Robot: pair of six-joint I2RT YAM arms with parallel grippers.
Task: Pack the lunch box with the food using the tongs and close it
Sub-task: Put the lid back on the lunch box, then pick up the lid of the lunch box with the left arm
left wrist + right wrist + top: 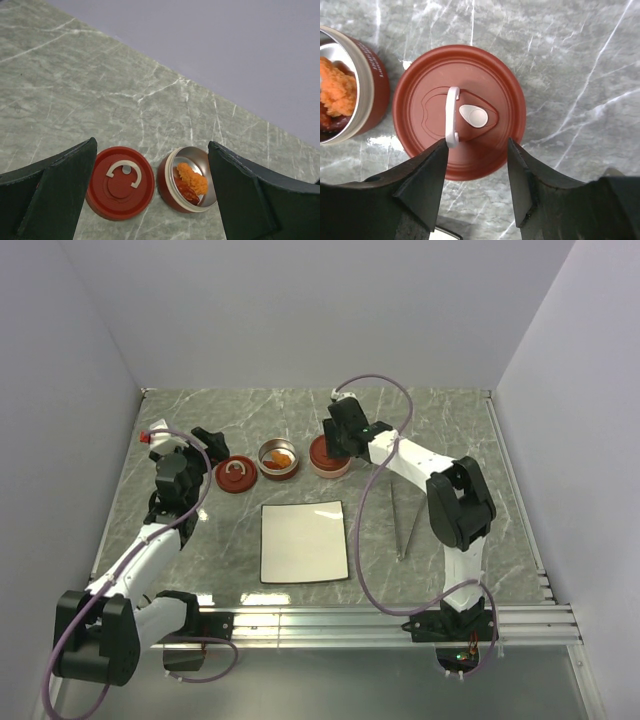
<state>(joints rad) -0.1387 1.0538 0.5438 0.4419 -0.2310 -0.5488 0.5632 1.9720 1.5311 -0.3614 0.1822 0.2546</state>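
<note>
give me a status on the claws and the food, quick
Left claw open near loose lid. Right claw open above lidded pot. Food in open pot, tongs lying unused.

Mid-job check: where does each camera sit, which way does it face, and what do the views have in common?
Top: above and behind the bases, looking down on the table; both arms, plate, tongs show.
Left wrist: raised, facing the back wall, at the loose lid and open tin; its open pincer frames them.
Right wrist: straight down on the closed tin; its open pincer hangs over the lid's edge.
Shared: the open tin with orange food is in all three.
</note>
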